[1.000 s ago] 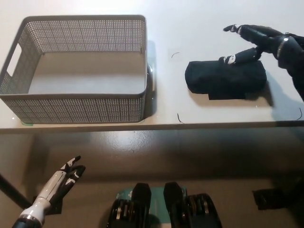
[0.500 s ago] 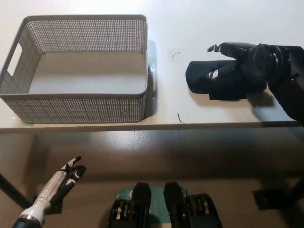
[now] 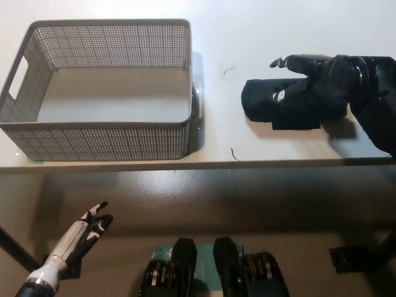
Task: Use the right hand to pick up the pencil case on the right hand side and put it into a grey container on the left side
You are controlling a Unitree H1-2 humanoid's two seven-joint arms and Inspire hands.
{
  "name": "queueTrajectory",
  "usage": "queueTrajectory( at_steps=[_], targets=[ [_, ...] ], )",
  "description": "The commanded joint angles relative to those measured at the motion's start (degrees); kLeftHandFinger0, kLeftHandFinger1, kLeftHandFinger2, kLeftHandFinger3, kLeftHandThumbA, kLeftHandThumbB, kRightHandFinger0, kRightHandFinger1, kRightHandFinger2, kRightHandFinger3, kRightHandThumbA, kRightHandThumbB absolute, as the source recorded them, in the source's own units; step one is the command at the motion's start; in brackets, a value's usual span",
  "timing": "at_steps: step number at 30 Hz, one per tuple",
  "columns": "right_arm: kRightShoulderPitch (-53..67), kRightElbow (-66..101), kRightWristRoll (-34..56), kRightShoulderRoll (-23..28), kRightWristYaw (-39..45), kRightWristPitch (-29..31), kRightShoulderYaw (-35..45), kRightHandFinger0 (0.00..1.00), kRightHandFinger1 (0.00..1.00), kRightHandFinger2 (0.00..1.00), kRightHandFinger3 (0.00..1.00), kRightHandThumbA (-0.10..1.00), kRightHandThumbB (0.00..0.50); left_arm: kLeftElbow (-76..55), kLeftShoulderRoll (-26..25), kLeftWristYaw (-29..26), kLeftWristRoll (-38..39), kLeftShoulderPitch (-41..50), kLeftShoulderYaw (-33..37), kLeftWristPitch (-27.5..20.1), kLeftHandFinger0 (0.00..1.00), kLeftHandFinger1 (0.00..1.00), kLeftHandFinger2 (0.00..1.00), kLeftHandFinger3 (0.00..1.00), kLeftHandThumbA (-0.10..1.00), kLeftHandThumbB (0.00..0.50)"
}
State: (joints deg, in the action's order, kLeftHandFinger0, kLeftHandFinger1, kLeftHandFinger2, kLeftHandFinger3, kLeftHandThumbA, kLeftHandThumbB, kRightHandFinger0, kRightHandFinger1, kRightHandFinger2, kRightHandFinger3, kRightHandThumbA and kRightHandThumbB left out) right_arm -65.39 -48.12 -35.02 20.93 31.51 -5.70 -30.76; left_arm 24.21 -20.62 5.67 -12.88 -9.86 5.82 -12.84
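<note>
Head view shows the black right hand [image 3: 318, 77] lying over the black pencil case [image 3: 281, 105] on the desk [image 3: 260, 37], right of the empty grey container [image 3: 99, 127]; whether its fingers have closed, I cannot tell. The case looks soft and light, best gripped across its middle. Down at lower left, the white left hand [image 3: 83, 230] rests with fingers apart.

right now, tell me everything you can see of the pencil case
The pencil case is a black, soft-looking pouch lying flat and lengthwise on the white table, right of the grey container and apart from it. The black right hand rests over its right end; whether the hand grips it is unclear.
</note>
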Motion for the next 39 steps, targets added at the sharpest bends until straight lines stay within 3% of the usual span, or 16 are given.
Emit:
queueTrajectory(
  at_steps=[1,11,15,23,39],
  targets=[
    [-4.39,-0.23,-0.21,0.63,-0.16,1.12,0.49,1.0,1.0,1.0,1.0,0.62,0.5,-0.88,-1.3,0.82,0.94,-1.31,-0.47,-2.7,1.0,0.81,0.85,1.0,1.0,0.5],
    [-4.87,-3.18,0.42,-0.41,0.19,2.06,0.43,1.0,1.0,1.0,1.0,0.6,0.5,-0.85,-1.2,0.53,0.32,-1.37,-0.56,-3.45,1.0,0.78,0.82,1.0,1.0,0.5],
    [-5.22,-9.96,-0.22,-2.64,-2.22,4.96,-0.59,1.0,1.0,1.0,1.0,0.64,0.5,-0.9,-1.01,1.0,1.06,-1.6,-0.77,-3.04,1.0,0.8,0.84,1.0,1.0,0.5],
    [-6.65,-21.09,-0.83,-6.4,-7.04,8.18,-1.78,1.0,1.0,1.0,1.0,0.64,0.5,-1.77,-1.11,0.73,0.5,-1.47,-0.74,-2.92,1.0,0.79,0.84,1.0,1.0,0.5],
    [-8.41,-29.43,-0.11,-8.44,-12.0,10.51,-1.43,1.0,1.0,1.0,1.0,0.63,0.5,-2.21,-1.22,0.99,0.87,-2.77,-1.07,-2.73,1.0,0.77,0.82,1.0,1.0,0.5]
  ],
)
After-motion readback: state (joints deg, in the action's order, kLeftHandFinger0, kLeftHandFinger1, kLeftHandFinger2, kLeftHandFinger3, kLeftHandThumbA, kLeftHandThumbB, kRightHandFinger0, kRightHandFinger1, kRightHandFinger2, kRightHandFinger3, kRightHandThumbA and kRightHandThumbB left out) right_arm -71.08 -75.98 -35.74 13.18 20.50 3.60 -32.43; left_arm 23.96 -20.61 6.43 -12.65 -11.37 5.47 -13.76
